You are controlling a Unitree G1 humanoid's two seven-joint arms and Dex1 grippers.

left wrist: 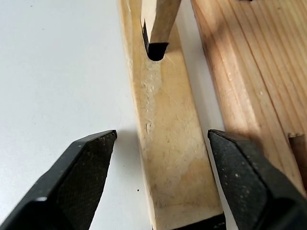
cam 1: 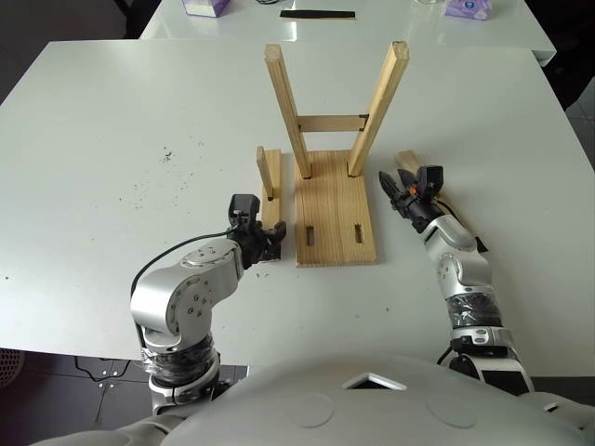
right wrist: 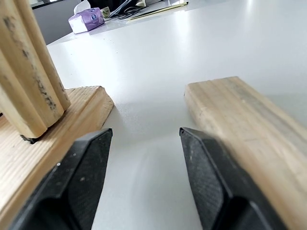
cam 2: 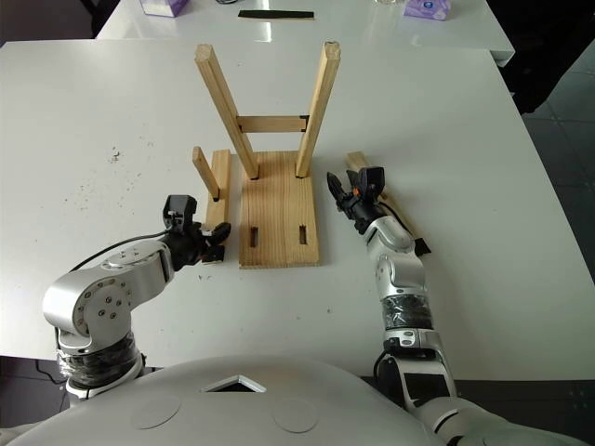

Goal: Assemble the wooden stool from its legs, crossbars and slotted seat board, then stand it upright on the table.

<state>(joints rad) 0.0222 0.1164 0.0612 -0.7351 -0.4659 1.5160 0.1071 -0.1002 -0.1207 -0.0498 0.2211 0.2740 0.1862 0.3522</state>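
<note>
**Left end effector poised over a loose leg**

The left end effector (cam 1: 268, 240) is released. Its fingers straddle the near end of a leg (left wrist: 168, 124) lying on the tabletop (cam 1: 112, 139), just left of the seat board (cam 1: 335, 209). The right end effector (right wrist: 144, 132) is also released, between the board's edge and another loose leg (right wrist: 249, 124).

Judgement: clamp squarely across the leg's width, clear of its upright crossbar (cam 1: 268, 172), to avoid twist.

Count:
- four legs, two standing in the board
- two crossbars
- one board
- two empty slots (cam 1: 310, 234)

— What lies on the white bench (cam 1: 112, 139)?
— A pale slotted wooden seat board (cam 1: 335, 218) lies flat mid-bench. A light wooden bar (cam 2: 221, 195) lies just beside its left edge, and a second wooden bar (cam 2: 355, 160) near its right. Dark specks (cam 1: 153, 172) lie farther left.
</note>
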